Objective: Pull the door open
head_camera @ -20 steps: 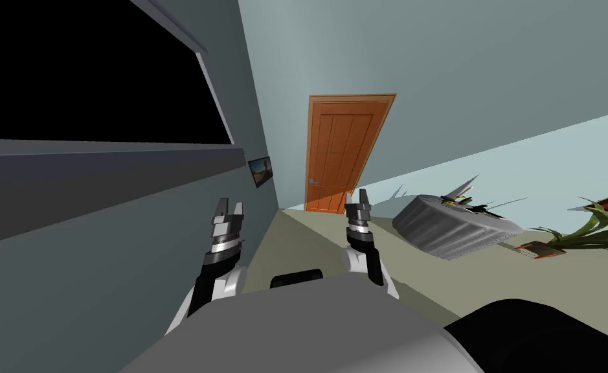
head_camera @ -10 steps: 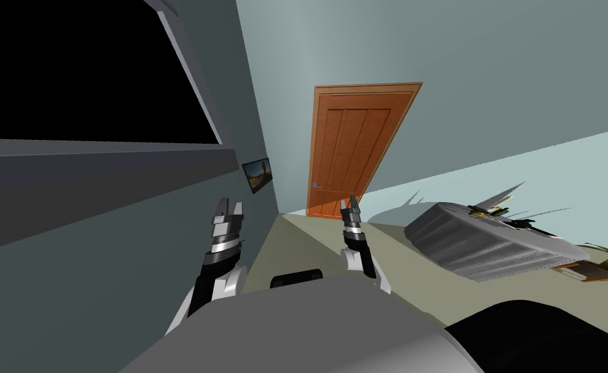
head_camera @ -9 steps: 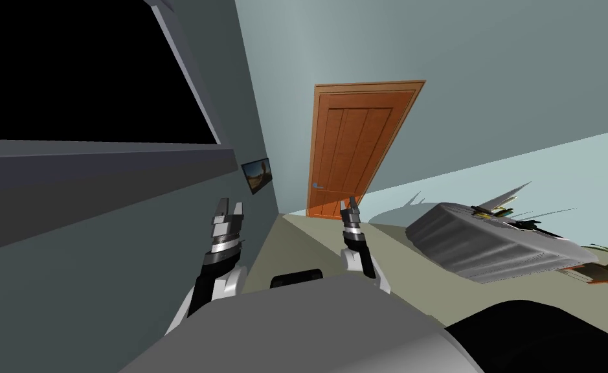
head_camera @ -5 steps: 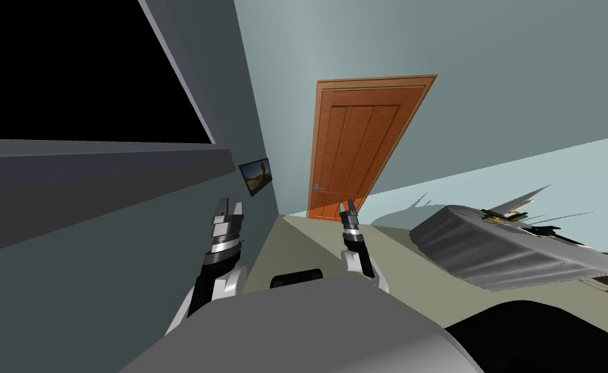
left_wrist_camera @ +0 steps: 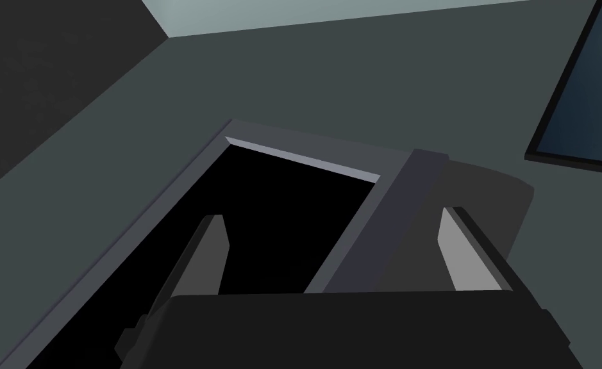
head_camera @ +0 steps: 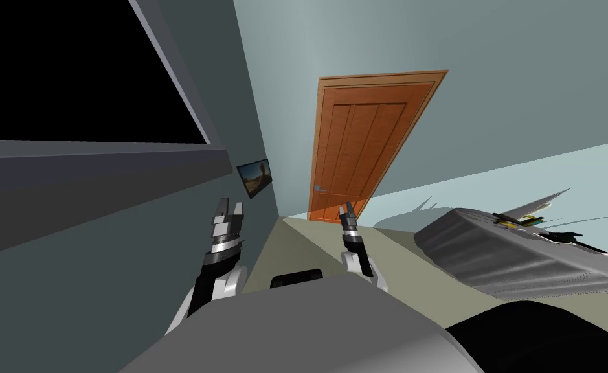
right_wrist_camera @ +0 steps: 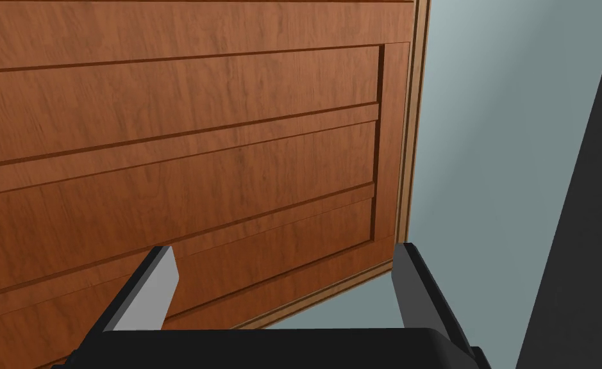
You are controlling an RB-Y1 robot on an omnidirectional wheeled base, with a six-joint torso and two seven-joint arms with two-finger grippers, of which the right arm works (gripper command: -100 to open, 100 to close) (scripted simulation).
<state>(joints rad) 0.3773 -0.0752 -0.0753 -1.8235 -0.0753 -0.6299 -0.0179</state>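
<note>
An orange-brown panelled door (head_camera: 360, 142) stands shut in its frame at the far end of the room, with a small grey handle (head_camera: 320, 189) low on its left side. The right wrist view looks at the door's panels (right_wrist_camera: 177, 147) and frame edge. My right gripper (head_camera: 346, 212) is held up in front of the door's lower part, still some way from it, open and empty (right_wrist_camera: 284, 285). My left gripper (head_camera: 228, 210) is raised beside the dark grey wall, open and empty (left_wrist_camera: 331, 253).
A dark grey wall (head_camera: 101, 259) with a black opening (head_camera: 69, 71) runs along my left, with a small framed picture (head_camera: 254, 177) on it. A grey ribbed cabinet (head_camera: 522, 256) with clutter on top lies to the right. Olive floor (head_camera: 309, 246) leads to the door.
I have moved closer to the door: it looms larger and higher. The cabinet has slid right and the plant has left the view. My right gripper has turned edge-on.
</note>
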